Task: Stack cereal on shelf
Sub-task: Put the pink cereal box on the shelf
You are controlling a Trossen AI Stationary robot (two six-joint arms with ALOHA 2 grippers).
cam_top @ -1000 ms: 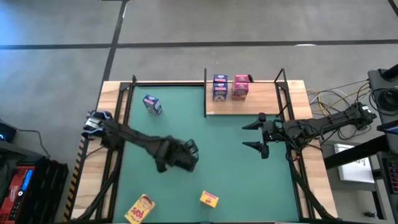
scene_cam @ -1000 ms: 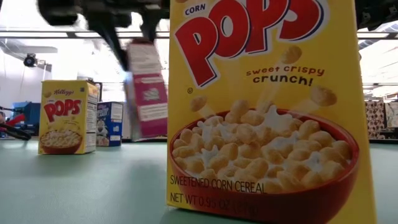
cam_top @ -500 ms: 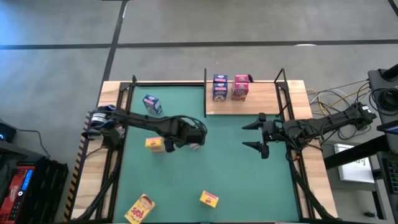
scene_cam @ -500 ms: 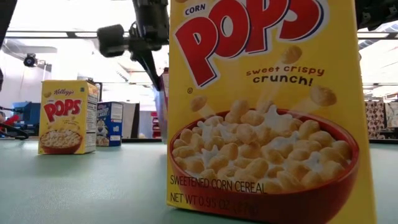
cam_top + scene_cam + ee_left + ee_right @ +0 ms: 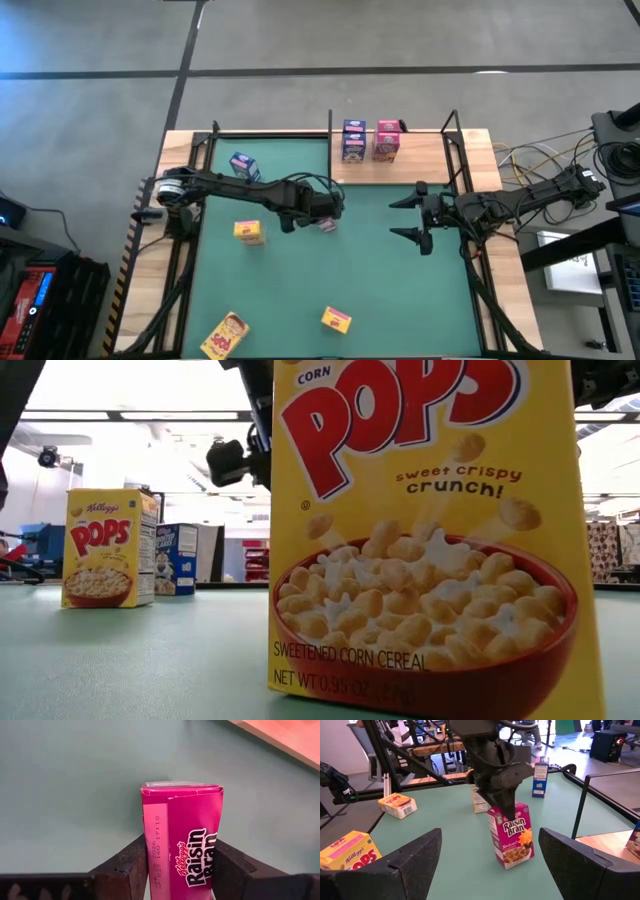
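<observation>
My left gripper (image 5: pixel 326 219) hangs over the middle of the green mat, shut on a pink Raisin Bran cereal box (image 5: pixel 512 836). On the light-wood shelf (image 5: pixel 420 166) at the far right stand two blue boxes (image 5: pixel 353 140) and two pink boxes (image 5: pixel 387 142). Another blue box (image 5: pixel 244 167) stands on the mat at the far left. Three yellow boxes rest on the mat (image 5: pixel 249 231), (image 5: pixel 336 319), (image 5: pixel 225 335). My right gripper (image 5: pixel 402 218) waits open near the shelf's front edge, pointing at the held box. My left gripper pinches the pink box's upper end (image 5: pixel 501 813) between its two fingers (image 5: pixel 131 866), on two opposite faces. The fingers come from above, slanting down. The box hangs below them, slightly tilted; whether its lower end (image 5: pixel 516 862) touches the mat I cannot tell.
Thin black posts (image 5: pixel 330 150) edge the shelf, one on its left side between the held box and the board. In the low view a large yellow Corn Pops box (image 5: pixel 420 540) fills the front and hides the held box. Cables lie beyond the table's right edge.
My left gripper has carried the pink box toward the table's right and far edges, closer to the shelf, rolling its wrist on the way. The box stays in the grip. A yellow box that the arm covered now shows on the mat's left half.
</observation>
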